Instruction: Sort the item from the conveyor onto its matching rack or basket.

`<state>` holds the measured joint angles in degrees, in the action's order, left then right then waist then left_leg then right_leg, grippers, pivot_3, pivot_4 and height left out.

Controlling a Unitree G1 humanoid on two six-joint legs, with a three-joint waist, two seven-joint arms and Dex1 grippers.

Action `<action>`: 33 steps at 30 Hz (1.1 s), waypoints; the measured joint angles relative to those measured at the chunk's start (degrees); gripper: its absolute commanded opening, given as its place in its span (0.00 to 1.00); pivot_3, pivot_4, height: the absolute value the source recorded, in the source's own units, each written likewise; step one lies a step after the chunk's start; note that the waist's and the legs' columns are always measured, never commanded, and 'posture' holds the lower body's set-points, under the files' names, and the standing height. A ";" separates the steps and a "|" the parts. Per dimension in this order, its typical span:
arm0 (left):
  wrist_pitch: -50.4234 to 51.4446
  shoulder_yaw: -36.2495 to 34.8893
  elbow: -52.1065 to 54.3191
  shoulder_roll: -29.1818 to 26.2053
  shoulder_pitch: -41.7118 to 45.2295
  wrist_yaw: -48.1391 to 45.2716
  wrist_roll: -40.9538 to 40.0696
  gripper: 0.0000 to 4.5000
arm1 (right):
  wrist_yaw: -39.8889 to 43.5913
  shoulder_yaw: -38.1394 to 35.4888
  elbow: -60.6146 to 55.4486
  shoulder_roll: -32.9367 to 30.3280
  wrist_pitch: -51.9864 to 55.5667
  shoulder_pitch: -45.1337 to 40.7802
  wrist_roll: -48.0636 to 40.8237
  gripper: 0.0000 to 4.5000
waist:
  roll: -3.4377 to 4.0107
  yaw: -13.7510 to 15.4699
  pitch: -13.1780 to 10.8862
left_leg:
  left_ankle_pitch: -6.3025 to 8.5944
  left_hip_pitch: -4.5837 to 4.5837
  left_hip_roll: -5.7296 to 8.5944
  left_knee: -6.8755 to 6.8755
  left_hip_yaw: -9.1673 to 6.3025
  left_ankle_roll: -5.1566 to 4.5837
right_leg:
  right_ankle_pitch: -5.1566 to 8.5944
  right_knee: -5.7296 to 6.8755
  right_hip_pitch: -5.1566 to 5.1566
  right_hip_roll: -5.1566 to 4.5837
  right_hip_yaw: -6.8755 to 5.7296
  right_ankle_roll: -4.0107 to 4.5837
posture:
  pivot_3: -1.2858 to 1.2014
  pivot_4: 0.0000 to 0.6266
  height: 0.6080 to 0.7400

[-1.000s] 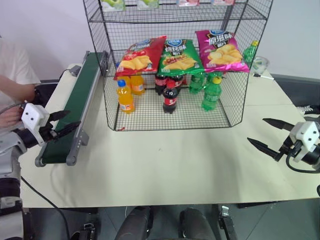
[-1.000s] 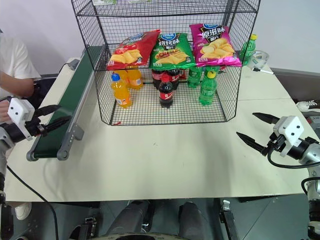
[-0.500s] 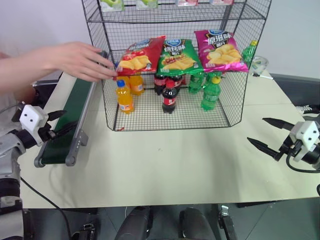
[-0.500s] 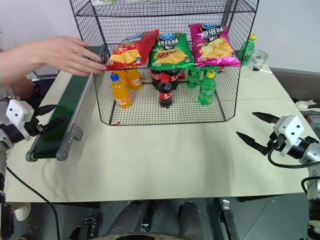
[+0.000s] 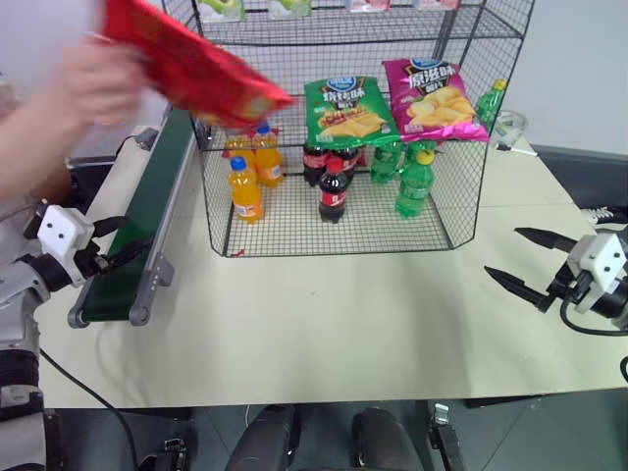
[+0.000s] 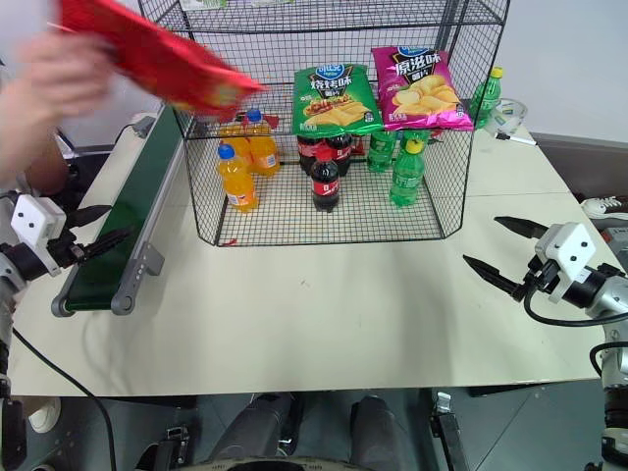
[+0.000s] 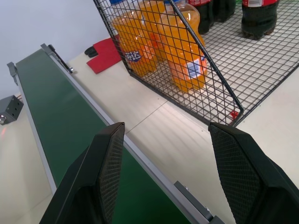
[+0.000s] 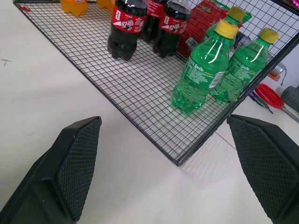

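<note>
A person's hand [image 5: 93, 83] holds the item, a red crisp bag [image 5: 196, 69], in the air over the far end of the conveyor [image 5: 147, 206], in front of the rack's [image 5: 469, 191] upper left corner. The bag is blurred. My left gripper [image 5: 123, 238] is open and empty at the near end of the green belt [image 7: 60, 126], its fingers [image 7: 107, 177] spread above the belt's rail. My right gripper [image 5: 505, 255] is open and empty over the table at the right, pointing toward the rack.
On the rack's middle shelf lie a green bag [image 5: 351, 110] and a magenta bag [image 5: 432, 98]. Below stand orange bottles [image 5: 245, 186], cola bottles [image 5: 334, 191] and green bottles [image 5: 414, 182]. The pale table [image 5: 343, 314] stretches between my grippers.
The person's hand reached to the rack, took the red bag off the middle shelf's left side and lifted it up and to the left. Neither gripper has moved.
</note>
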<state>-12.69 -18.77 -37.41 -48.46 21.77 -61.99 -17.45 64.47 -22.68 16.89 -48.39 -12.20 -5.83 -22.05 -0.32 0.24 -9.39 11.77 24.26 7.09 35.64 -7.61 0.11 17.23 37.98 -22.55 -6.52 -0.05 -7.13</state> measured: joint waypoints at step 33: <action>4.96 -0.02 4.14 0.07 -1.56 3.11 -0.05 0.66 | 0.04 -0.08 -2.15 0.00 1.20 2.86 -0.15 1.00 | 0.00 0.04 0.00 | 0.00 0.00 0.00 0.00 0.00 0.00 | 0.00 0.00 0.01 0.00 0.00 0.00 | 0.52 0.24 1.00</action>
<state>-7.73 -18.79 -33.27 -48.38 20.20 -58.88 -17.50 64.51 -22.75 14.74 -48.39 -11.00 -2.97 -22.20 -0.32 0.27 -9.39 11.77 24.26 7.08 35.64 -7.61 0.11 17.23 37.98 -22.54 -6.53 -0.05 -7.13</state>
